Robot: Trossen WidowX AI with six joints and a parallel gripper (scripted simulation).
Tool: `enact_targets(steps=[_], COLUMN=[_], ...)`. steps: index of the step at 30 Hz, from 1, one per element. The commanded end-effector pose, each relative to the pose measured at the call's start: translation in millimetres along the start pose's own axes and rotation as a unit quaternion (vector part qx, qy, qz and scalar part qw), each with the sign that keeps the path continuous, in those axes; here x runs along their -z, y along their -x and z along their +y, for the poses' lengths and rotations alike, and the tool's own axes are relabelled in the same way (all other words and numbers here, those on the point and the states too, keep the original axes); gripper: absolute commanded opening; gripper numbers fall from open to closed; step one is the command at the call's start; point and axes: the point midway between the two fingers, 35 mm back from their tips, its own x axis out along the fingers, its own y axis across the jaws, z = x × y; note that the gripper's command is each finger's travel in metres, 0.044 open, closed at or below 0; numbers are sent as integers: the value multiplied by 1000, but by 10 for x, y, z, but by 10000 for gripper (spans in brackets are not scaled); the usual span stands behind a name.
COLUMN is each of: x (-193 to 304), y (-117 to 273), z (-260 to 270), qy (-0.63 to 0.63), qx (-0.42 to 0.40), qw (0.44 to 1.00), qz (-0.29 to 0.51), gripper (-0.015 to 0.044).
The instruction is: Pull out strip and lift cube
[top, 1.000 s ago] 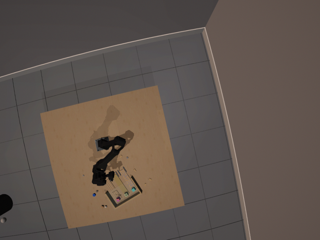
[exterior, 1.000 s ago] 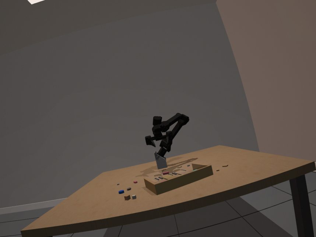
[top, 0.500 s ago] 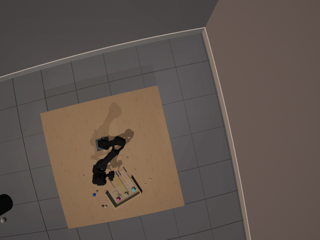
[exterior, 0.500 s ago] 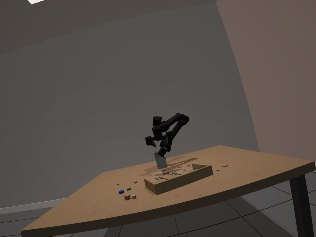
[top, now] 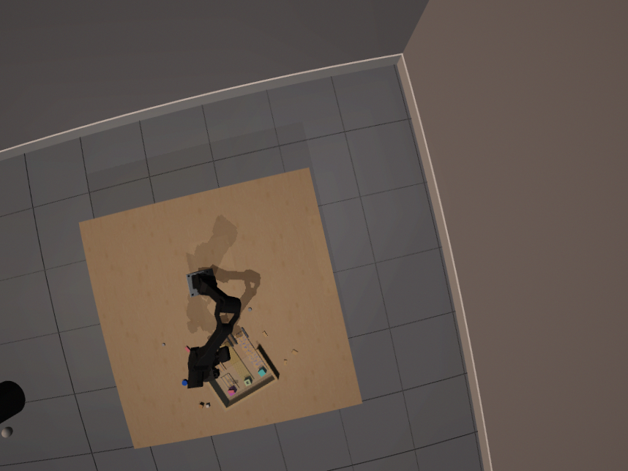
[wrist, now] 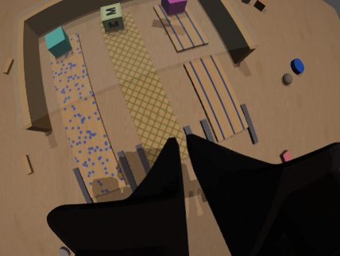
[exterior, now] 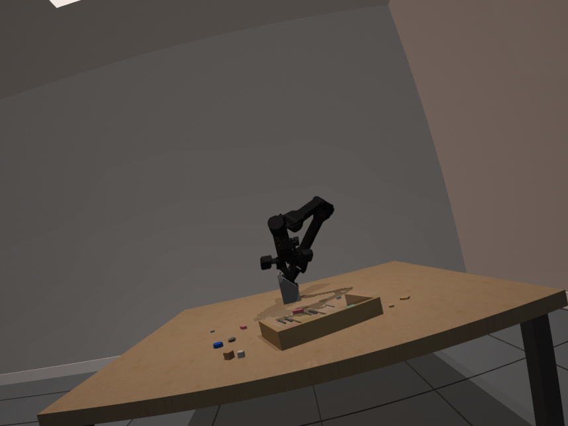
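The light-green cube marked M point(wrist: 112, 17) point(top: 247, 382) stands at the far end of the yellow-green lattice strip point(wrist: 139, 89), which looks unbroken. The blue-dotted strip point(wrist: 80, 115) also looks continuous, with a teal cube point(wrist: 58, 41) point(top: 262, 371) at its far end. The blue-striped strip shows a near piece point(wrist: 216, 99) and a far piece point(wrist: 180, 29) with a gap between them; a purple cube point(wrist: 175, 5) point(top: 231, 391) is on the far piece. My gripper point(wrist: 180, 143) is shut with nothing visible between its tips. It hangs above the near end of the lattice strip and partly hides it.
A wooden tray wall point(wrist: 33, 75) point(exterior: 332, 323) surrounds the strips' far ends. Dark upright rails point(wrist: 128, 168) point(wrist: 249, 123) flank their near ends. A blue disc point(wrist: 297, 66) point(exterior: 218, 344), a brown pebble point(wrist: 287, 79) and a pink block point(wrist: 286, 156) point(exterior: 243, 327) lie outside the tray.
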Motion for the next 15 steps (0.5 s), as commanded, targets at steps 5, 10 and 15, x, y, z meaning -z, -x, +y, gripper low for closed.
enact_targets(steps=[5,10,15], x=[80,96,96], y=[-545,-571,-571], z=[35,47,47], qy=[91,97,97], qx=[-52,-58,-58], qw=[968,964,964], qz=[226,240,240], gripper=[0,0,0])
